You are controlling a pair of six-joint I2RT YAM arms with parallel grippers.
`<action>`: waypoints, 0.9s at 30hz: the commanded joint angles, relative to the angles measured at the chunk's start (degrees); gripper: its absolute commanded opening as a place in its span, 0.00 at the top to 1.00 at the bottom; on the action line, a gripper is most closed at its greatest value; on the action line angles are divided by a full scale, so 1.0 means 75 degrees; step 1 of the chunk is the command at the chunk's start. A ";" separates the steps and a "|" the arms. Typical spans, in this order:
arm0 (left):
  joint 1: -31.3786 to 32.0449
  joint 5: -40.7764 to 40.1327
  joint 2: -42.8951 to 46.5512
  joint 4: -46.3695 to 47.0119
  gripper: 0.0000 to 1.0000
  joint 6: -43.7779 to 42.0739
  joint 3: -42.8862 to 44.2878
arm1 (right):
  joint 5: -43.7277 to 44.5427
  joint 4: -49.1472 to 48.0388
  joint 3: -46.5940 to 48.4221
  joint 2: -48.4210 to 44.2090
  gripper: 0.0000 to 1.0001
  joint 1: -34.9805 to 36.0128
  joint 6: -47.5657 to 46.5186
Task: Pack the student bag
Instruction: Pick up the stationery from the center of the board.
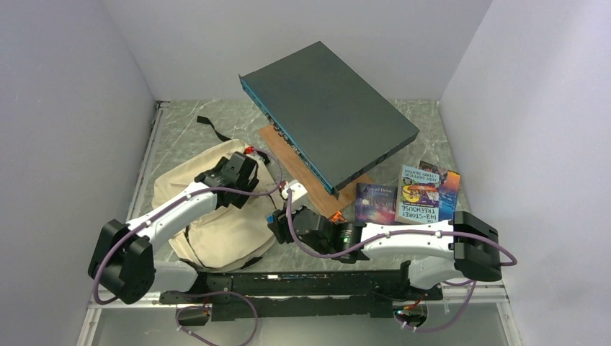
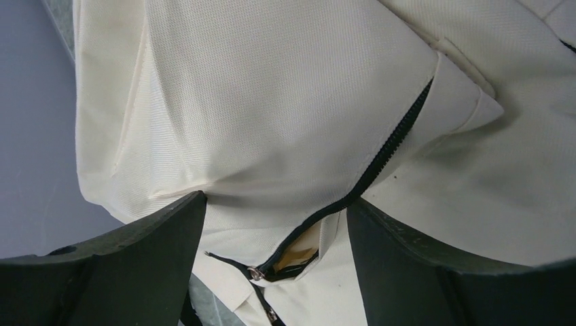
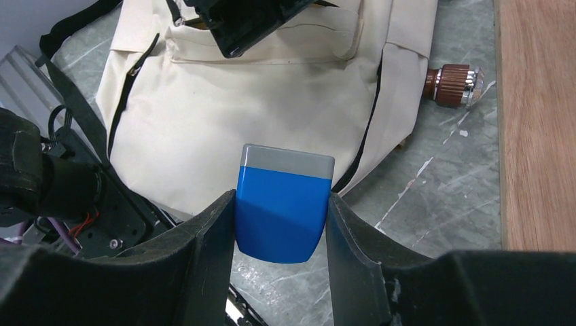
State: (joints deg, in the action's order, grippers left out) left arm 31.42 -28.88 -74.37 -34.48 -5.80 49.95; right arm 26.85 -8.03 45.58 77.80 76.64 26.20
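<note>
Beside the student bag lying flat on the table, the right tool clamps a blue box, so the left tool, spread apart at the zipper, should widen that opening first.

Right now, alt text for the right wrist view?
The right claw grips a blue block with a grey top, in front of the cream student bag lying on the marbled table. A brown-and-silver knob lies beside the bag, a wooden board at right.
</note>
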 commanded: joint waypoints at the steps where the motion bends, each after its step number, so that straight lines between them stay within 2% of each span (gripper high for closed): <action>1: 0.0041 -0.0620 -0.0045 0.0474 0.21 -0.0323 0.0293 | -0.0032 -0.0427 0.0057 -0.0092 1.00 -0.0010 0.0167; 3: 0.0041 -0.0651 -0.0051 0.0454 0.28 -0.0378 0.0336 | -0.0088 -0.0412 0.0161 0.0034 1.00 -0.0014 0.0161; 6: 0.0041 -0.0639 0.0020 0.0426 0.48 -0.0353 0.0435 | -0.0185 -0.0457 0.0262 0.0268 1.00 -0.0012 0.0129; 12: 0.0040 -0.0703 0.0267 0.0452 0.73 -0.0383 0.0407 | -0.0338 -0.0470 0.0582 0.0690 1.00 -0.0012 0.0128; 17: 0.0041 -0.0484 0.0389 0.0083 0.98 -0.0055 0.0533 | -0.0702 -0.1012 0.0879 0.1310 1.00 -0.0051 -0.0270; 21: 0.0041 -0.0173 0.0611 -0.0165 1.00 0.0176 0.0590 | -0.1379 -0.1940 0.1077 0.1900 1.00 -0.0225 -0.0758; 27: 0.0012 0.0298 0.1197 -0.0034 1.00 0.0250 0.0260 | -0.1425 -0.3254 0.1443 0.2939 1.00 -0.0361 -0.1627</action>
State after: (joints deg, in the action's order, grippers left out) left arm 31.11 -29.91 -69.71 -35.42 -4.64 51.77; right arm 17.72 -21.17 52.56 96.55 75.13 19.46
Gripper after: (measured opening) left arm 0.014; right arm 0.478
